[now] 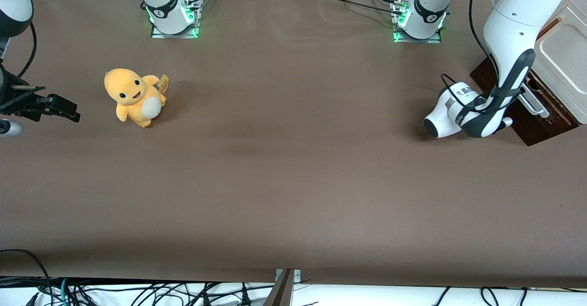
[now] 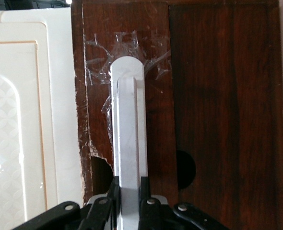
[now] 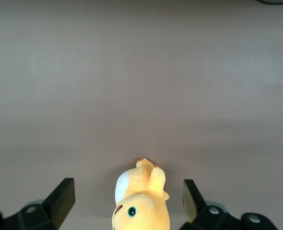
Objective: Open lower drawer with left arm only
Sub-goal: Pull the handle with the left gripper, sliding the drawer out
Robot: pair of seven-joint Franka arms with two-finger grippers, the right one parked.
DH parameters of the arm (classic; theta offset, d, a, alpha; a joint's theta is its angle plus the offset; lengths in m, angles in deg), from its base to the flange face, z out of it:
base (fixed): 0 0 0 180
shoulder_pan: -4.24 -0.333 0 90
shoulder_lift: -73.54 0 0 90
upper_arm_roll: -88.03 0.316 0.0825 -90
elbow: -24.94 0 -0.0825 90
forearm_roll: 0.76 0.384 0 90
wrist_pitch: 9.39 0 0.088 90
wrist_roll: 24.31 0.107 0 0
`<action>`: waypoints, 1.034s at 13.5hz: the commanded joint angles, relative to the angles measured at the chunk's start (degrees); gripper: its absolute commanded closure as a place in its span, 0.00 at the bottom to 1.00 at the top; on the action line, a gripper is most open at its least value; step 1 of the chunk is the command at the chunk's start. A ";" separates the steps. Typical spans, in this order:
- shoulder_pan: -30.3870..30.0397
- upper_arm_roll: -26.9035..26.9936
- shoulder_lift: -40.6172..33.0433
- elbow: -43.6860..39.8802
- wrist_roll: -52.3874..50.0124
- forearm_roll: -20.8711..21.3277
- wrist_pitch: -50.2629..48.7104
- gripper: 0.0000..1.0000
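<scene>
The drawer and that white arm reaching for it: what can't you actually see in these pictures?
- Front view: the gripper is hidden by the left arm.
- Front view: the lower drawer is partly covered by the arm; its inside does not show.
- Left wrist view: the fingers sit either side of the handle, but their bases and the handle's end are cut off by the edge.
- Front view: the cabinet runs off the frame.

Glossy white left arm (image 1: 509, 40) with dark grey joint trim, thin black cable looping along the wrist. Black gripper (image 2: 129, 201) at the working arm's end of the surface, silver screws showing.
</scene>
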 commanded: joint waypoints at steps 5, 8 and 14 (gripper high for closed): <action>4.31 -0.27 2.25 -5.69 1.78 -5.46 -2.23 0.96; 6.50 -0.27 3.48 -8.59 1.69 -6.87 -4.96 0.96; 11.25 -0.27 5.86 -13.61 1.78 -10.12 -10.23 0.96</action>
